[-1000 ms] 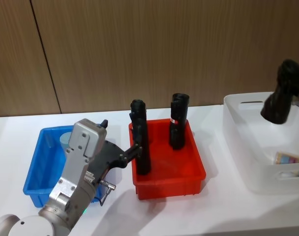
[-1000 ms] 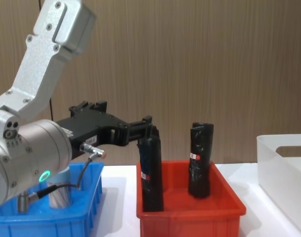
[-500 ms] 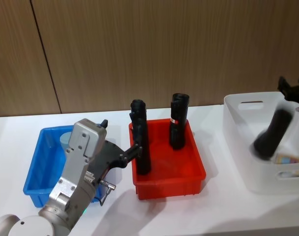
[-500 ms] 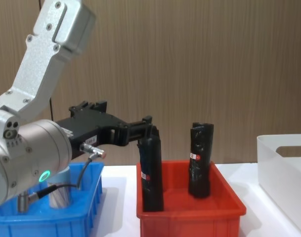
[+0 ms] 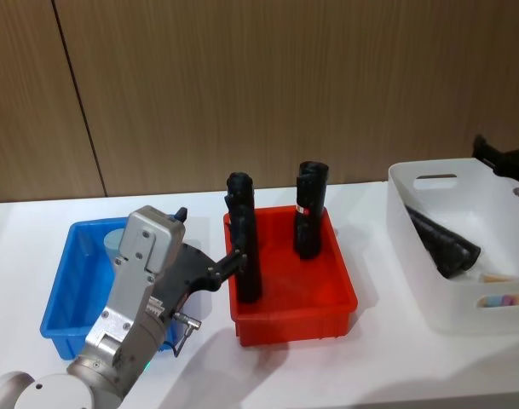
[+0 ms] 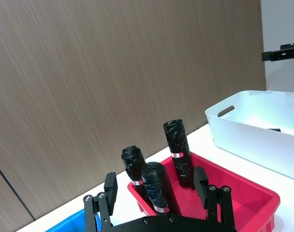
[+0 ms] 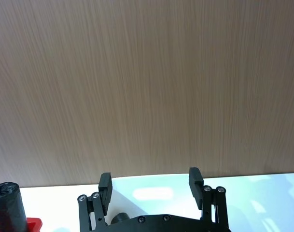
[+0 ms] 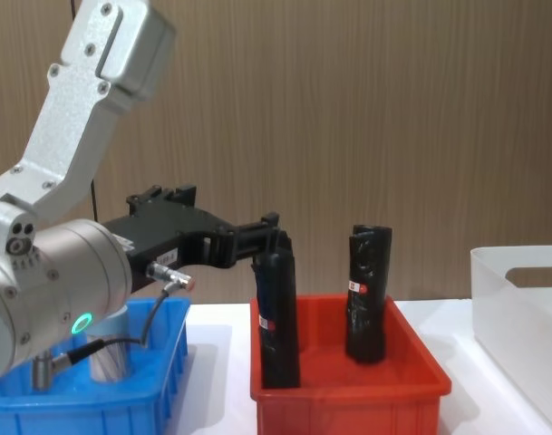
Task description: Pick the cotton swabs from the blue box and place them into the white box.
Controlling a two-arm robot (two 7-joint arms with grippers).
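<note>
From the head view we see our left gripper (image 5: 233,258) hanging between the blue box (image 5: 67,281) and the red bin (image 5: 293,281), and a black roll (image 5: 442,243) lying in the white box (image 5: 498,256) at right. Left wrist: fingers (image 6: 110,186) spread, 3 rolls. Right wrist: our right gripper (image 7: 150,186) spread, empty. Chest: a cotton swab jar (image 8: 110,349) stands in the blue box.

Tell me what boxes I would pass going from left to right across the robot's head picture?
blue box → red box → white box
</note>
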